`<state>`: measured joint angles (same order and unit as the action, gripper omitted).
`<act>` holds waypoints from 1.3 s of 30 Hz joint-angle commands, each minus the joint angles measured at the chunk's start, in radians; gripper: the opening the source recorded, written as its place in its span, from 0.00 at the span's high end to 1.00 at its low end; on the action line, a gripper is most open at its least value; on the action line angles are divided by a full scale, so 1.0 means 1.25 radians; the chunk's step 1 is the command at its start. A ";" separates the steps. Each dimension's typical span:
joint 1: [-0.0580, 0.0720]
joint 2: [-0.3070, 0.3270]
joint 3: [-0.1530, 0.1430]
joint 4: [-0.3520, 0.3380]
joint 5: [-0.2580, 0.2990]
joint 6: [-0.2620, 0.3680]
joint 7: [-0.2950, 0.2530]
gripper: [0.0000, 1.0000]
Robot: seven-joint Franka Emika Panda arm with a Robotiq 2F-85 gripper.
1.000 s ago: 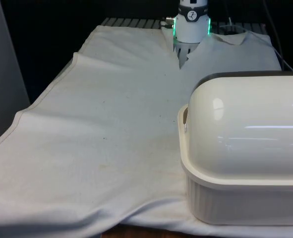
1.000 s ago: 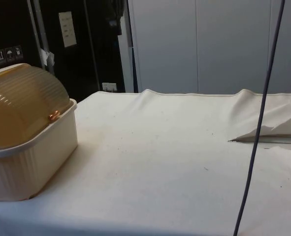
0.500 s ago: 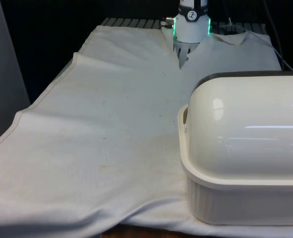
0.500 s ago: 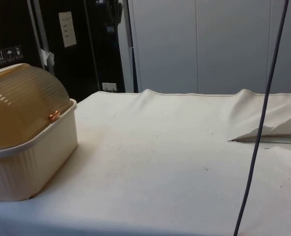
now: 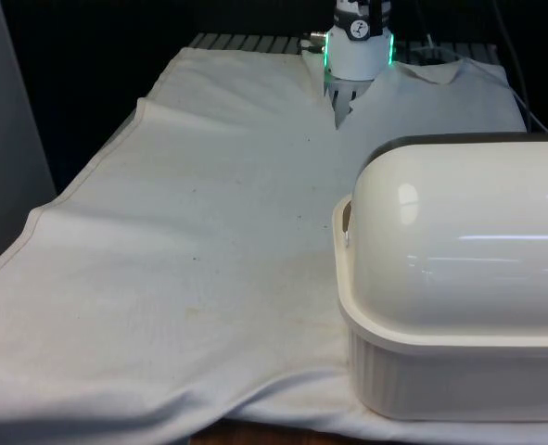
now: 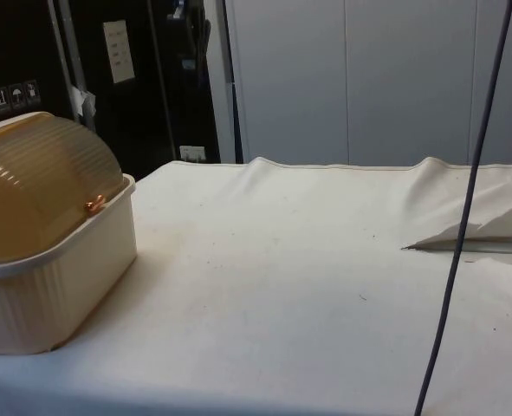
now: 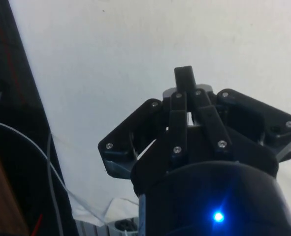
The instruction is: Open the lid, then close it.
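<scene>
Nothing has moved on the table: bread box (image 5: 459, 315) at the front view's right, lid (image 6: 39, 186) down (untouched). Gripper (image 7: 184, 78) pinched together, empty, above bare cloth (image 5: 209, 232); opening not begun.

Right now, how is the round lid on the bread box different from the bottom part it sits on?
The domed, amber see-through lid is rounded with fine ridges; the cream plastic base is boxy, with upright ribbed walls. The lid sits on top, shut down onto the base's rim; the base rests on the white cloth. From the front view the lid's back looks glossy cream, like the base.
</scene>
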<state>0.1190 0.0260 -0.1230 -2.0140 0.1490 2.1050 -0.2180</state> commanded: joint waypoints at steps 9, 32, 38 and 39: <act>0.000 -0.004 0.000 -0.048 0.049 0.078 -0.044 1.00; 0.000 0.025 0.010 -0.110 0.166 0.185 -0.118 1.00; 0.002 0.042 0.021 -0.125 0.215 0.233 -0.144 1.00; 0.002 0.044 0.022 -0.126 0.221 0.238 -0.146 1.00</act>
<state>0.1190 0.0760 -0.1010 -2.1640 0.3990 2.3750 -0.3880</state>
